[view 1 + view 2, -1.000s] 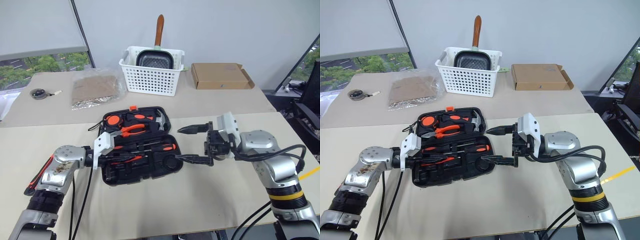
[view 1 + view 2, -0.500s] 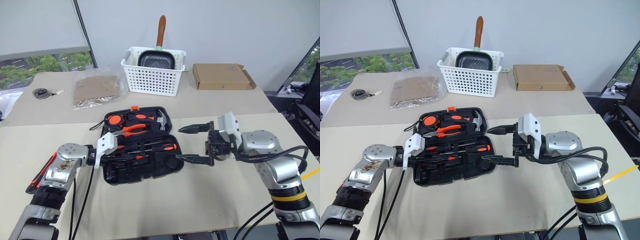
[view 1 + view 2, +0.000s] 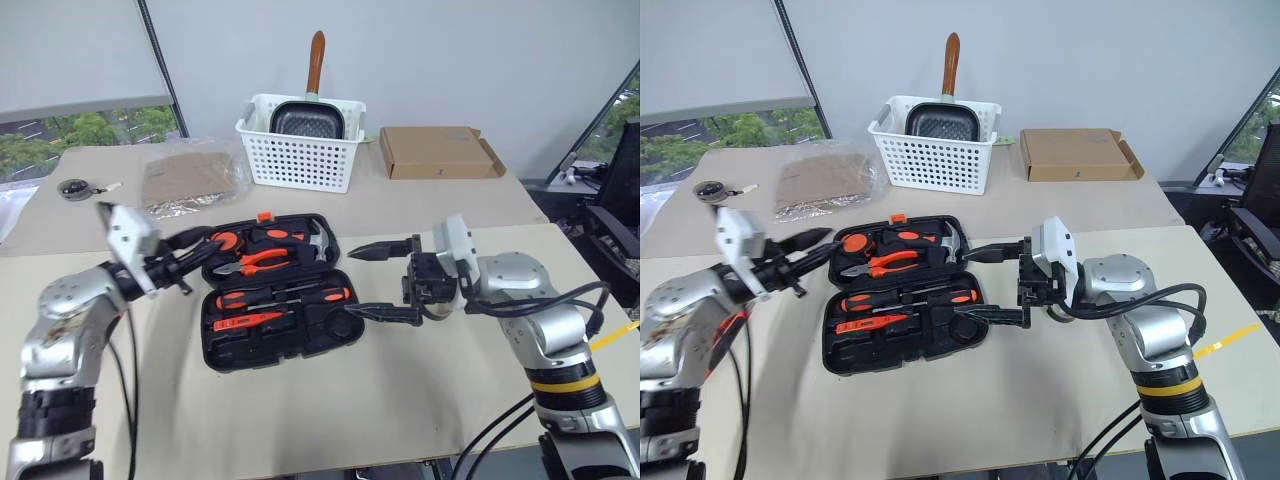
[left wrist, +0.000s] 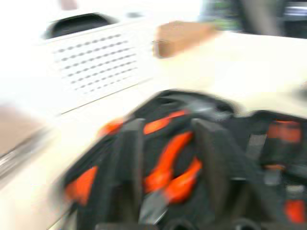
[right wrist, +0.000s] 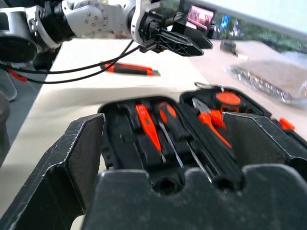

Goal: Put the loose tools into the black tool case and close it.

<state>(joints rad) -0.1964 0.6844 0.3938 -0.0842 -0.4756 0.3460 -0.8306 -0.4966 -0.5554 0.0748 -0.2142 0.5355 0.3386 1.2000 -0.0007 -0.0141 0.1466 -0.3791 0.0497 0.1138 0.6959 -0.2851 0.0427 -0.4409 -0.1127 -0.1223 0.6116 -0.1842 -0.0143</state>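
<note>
Left eye view: both hands, left (image 3: 186, 249) and right (image 3: 372, 282), hang apart-fingered and empty beside the open black tool case (image 3: 275, 292).

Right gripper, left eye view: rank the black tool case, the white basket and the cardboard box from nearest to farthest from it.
1. Black tool case, open, directly beside the right gripper, on its left.
2. Cardboard box, on the far table, behind the gripper.
3. White basket, on the far table, further left; close to the box's distance.

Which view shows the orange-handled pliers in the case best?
Left eye view: the orange-handled pliers lie whole in the far half of the black moulded-plastic tool case. The right eye view matches; the left wrist view shows them close up; the right wrist view, foreshortened.
</note>
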